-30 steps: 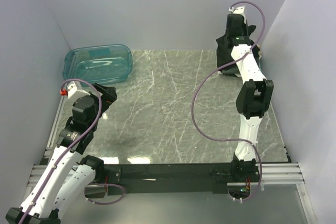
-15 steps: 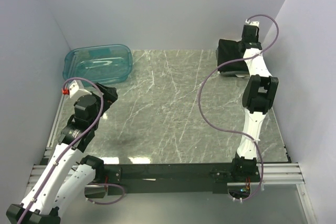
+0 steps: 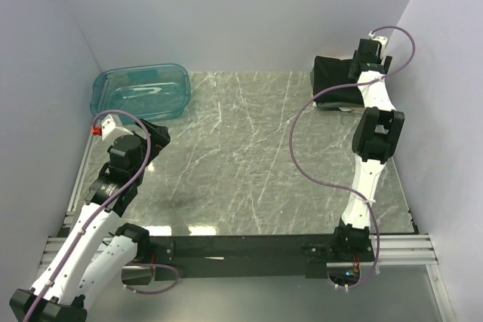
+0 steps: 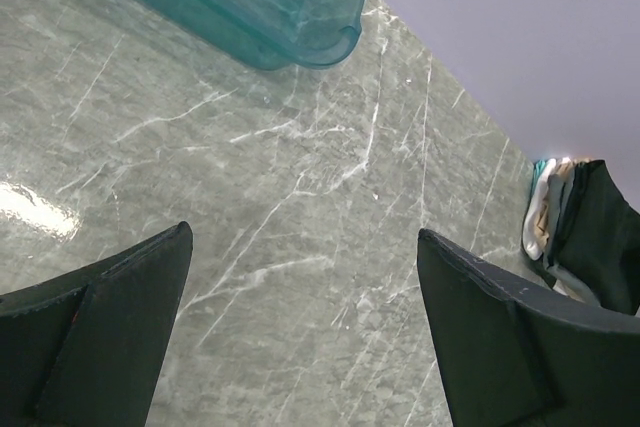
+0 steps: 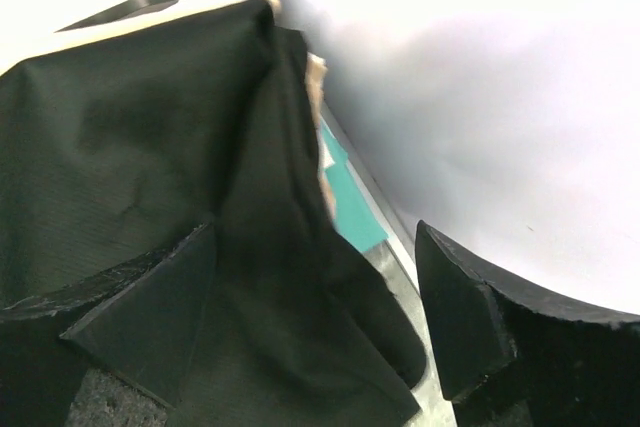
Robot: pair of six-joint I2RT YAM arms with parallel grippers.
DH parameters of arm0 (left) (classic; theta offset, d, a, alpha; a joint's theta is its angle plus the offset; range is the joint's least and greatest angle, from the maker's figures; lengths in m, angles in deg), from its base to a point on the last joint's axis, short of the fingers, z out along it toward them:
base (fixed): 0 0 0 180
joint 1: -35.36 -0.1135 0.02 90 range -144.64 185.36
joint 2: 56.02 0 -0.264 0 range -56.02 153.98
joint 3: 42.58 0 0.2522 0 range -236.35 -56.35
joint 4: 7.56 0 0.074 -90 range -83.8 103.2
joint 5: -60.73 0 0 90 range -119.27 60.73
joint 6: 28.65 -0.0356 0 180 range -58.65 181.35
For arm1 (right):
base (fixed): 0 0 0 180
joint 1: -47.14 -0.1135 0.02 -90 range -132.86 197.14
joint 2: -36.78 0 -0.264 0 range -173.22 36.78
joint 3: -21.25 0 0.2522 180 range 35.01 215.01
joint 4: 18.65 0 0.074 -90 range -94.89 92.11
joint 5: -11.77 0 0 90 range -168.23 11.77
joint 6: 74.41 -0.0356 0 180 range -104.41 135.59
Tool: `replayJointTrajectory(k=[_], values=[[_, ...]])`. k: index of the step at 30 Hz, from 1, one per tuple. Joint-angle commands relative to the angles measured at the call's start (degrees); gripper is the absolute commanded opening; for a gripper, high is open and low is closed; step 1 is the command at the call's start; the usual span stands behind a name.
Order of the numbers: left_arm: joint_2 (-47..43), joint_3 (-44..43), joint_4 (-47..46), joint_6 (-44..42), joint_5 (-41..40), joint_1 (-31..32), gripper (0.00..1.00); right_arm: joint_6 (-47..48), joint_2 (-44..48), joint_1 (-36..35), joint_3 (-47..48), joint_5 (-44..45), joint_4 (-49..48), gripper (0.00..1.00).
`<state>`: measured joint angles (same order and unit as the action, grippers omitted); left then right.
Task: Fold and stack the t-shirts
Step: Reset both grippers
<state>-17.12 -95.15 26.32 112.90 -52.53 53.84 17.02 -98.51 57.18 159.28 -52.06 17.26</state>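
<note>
Now that our right gripper [image 5: 315,247] has let go, fingers spread, the black shirt [image 3: 332,73] lies on top of the pile [image 4: 545,222], well across from the bin [image 3: 151,111]. Our left gripper [image 4: 303,237] hangs spread and empty near the bin; stacking looks done.

t-shirts [image 3: 332,79] far right, bin [image 3: 178,100] far left

Soft even light, slight glare
</note>
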Motion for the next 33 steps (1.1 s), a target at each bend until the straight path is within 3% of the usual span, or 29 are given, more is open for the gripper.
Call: replayJointTrajectory(k=[1,8,13,16,19,23,33], values=[[-0.31,-2.15,-0.08,-0.66,-0.46,0.07,0.99,-4.51,8.18,0.42,-1.39,1.42,-1.58,0.86],[-3.11,-2.15,1.33,0.57,-0.90,0.15,0.99,-6.62,26.35,-0.28,-19.37,-3.40,-8.43,0.89],[-5.49,-1.36,1.76,2.85,-2.22,0.06,0.99,-4.42,36.92,-4.24,-29.24,-1.48,-10.81,0.90],[-5.85,-0.75,1.95,5.39,-4.15,0.06,0.99,-7.92,43.51,-7.05,-35.13,-0.06,-9.94,0.90],[-5.15,-0.74,1.23,4.44,-3.72,0.06,0.99,-13.55,50.98,-8.89,-42.07,-5.95,-8.71,0.90],[-3.57,-2.41,1.94,3.38,-4.07,0.07,0.99,-17.94,65.27,-14.16,-57.33,-4.20,-11.16,0.90],[-6.81,3.29,-0.69,4.52,-2.75,0.15,0.99,-27.27,96.06,-16.28,-93.83,-17.90,-17.57,0.91]])
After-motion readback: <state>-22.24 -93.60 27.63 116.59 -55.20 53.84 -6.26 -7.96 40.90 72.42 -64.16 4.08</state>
